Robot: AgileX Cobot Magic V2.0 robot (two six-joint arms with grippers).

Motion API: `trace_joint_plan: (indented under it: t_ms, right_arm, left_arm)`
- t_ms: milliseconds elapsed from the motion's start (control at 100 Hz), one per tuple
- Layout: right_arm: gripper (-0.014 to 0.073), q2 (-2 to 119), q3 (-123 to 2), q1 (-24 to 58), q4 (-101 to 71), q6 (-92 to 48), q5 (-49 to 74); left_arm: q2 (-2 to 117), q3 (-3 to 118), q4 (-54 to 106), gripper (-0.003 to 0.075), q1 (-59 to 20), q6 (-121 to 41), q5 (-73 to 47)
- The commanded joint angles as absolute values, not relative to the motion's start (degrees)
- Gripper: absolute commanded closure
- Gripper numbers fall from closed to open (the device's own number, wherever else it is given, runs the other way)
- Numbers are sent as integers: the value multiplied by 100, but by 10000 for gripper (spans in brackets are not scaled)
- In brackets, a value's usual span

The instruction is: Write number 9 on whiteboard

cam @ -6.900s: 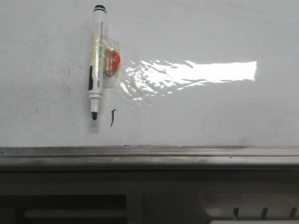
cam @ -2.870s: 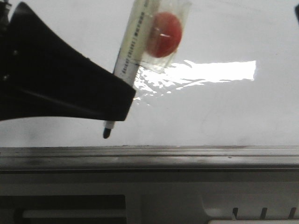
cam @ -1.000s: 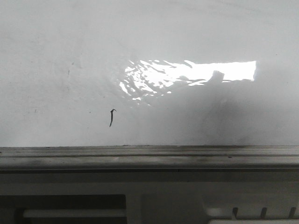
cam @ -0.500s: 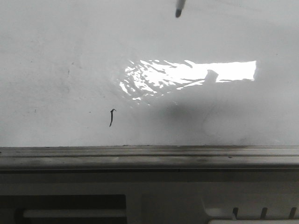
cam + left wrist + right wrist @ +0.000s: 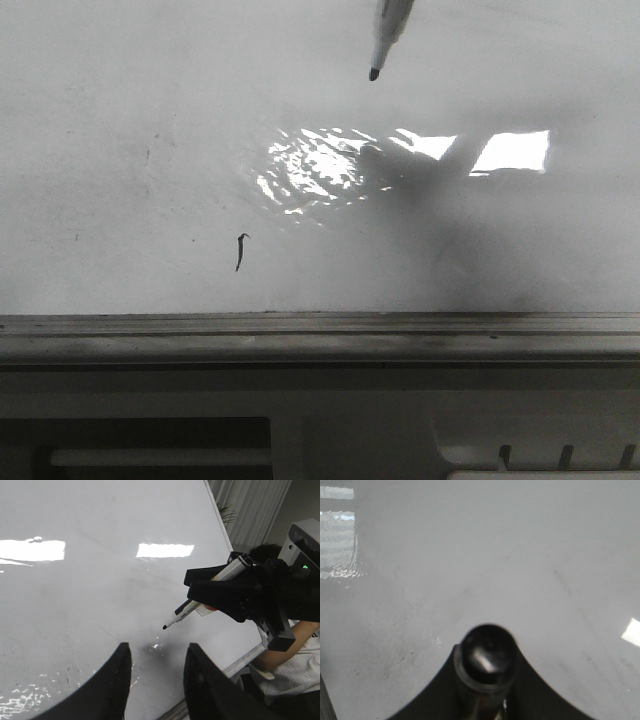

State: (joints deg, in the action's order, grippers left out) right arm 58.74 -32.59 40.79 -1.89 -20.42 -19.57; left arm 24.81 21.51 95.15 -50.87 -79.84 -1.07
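The whiteboard (image 5: 520, 250) fills the front view, with its grey metal rail (image 5: 320, 325) along the near edge. Only a tiny black tick mark (image 5: 240, 251) is on it; no number 9 shows. A white marker (image 5: 385, 35) enters from the top, black tip down and above the board. In the left wrist view my right gripper (image 5: 235, 592) is shut on the marker (image 5: 200, 602), its tip slanting just over the board. In the right wrist view the marker's black rear end (image 5: 487, 645) sits between my right gripper's (image 5: 487, 660) fingers. My left gripper (image 5: 158, 647) is open and empty, clear of the board.
A bright glare patch (image 5: 320, 170) lies mid-board, partly crossed by the arm's shadow (image 5: 440, 220). Below the rail is grey equipment (image 5: 320, 430). A person in a white shirt (image 5: 295, 660) is beyond the board's edge, with curtains (image 5: 250, 510) behind.
The marker once lay on the board, then was lifted away. In the last half second its tip has come lower into the front view, and the shadow has spread over the glare.
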Motion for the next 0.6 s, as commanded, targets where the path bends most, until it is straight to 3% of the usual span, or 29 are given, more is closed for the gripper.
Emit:
trace_joint_plan:
  t_ms: [0,230,590]
  right_arm:
    - [643,5988,-3401,3958,-280,-2034,-2632]
    - [643,6363,-3401,3646,-561,-2154,-3165]
    - [671,6834,-3401,3888,-628,-1984,-3212]
  left_arm:
    - [2510,2259,9557,498,-5099,-7944,-172]
    - [2510,2247,9557,498,-5099,-7944,-185]
    - [2510,2247,9557,498,-5099,-7944,-185]
